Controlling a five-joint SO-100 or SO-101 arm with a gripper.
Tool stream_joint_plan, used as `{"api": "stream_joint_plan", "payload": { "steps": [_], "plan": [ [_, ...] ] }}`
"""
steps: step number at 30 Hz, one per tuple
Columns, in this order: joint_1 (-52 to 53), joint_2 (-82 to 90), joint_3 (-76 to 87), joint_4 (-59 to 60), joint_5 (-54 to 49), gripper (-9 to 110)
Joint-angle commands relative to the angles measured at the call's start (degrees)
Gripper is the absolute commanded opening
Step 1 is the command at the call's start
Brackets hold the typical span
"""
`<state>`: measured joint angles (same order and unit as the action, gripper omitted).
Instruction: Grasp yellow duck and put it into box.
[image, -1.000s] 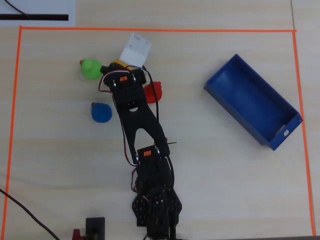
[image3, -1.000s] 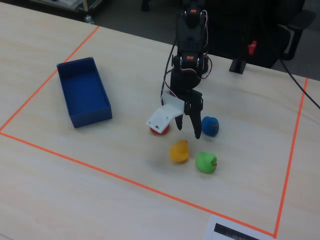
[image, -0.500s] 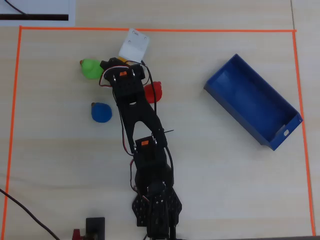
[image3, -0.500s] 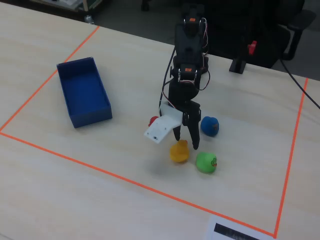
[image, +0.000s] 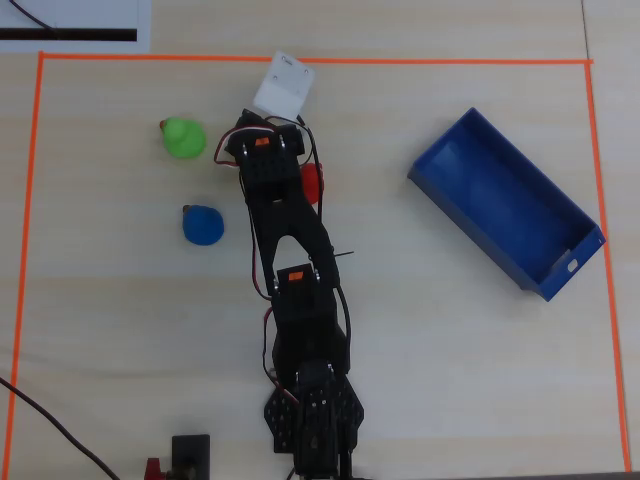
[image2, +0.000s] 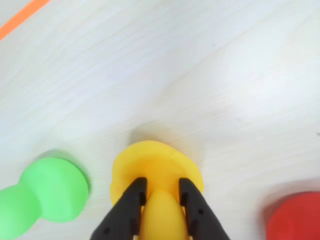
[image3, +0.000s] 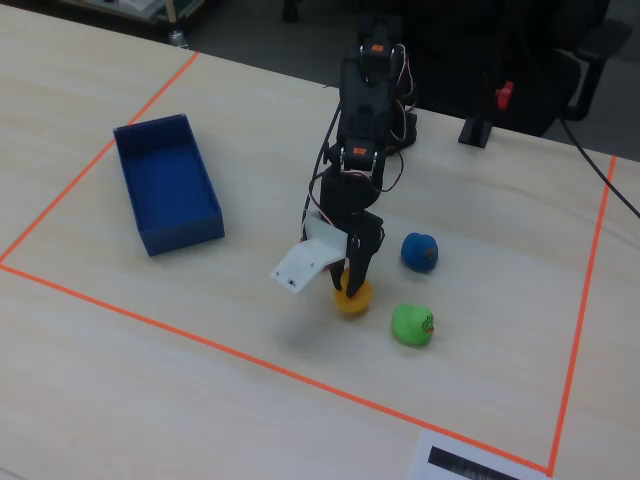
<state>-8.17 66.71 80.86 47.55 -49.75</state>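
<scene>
The yellow duck (image2: 150, 161) sits on the table in the wrist view, low in the middle. My gripper (image2: 161, 182) comes down over it, and its two black fingers (image2: 131, 202) press on either side of the duck's head. In the fixed view the gripper (image3: 352, 284) points down at a slant onto the duck (image3: 353, 301), which rests on the table. In the overhead view the duck is hidden under the wrist. The blue box (image: 505, 203) lies far to the right in the overhead view and at the left in the fixed view (image3: 168, 184); it holds nothing.
A green duck (image2: 45, 192) lies close to the left of the yellow one and a red duck (image2: 295, 217) to the right. A blue duck (image3: 419, 251) sits nearby. Orange tape (image: 320, 61) frames the work area. A white camera mount (image3: 303, 262) sticks out beside the gripper.
</scene>
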Motion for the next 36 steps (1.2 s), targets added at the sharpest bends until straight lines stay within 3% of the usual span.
{"api": "stream_joint_plan", "payload": {
  "steps": [1,12,23,29,36],
  "plan": [
    [-0.35,1.49,0.18,-0.62,0.18,0],
    [2.46,8.7,-8.0,8.79,3.25,0],
    [10.02,18.9,-18.63,22.85,-0.97,0],
    [22.59,26.02,-9.84,15.29,-7.29,0],
    [39.99,30.85,2.9,-3.78,-17.49,0]
  ]
}}
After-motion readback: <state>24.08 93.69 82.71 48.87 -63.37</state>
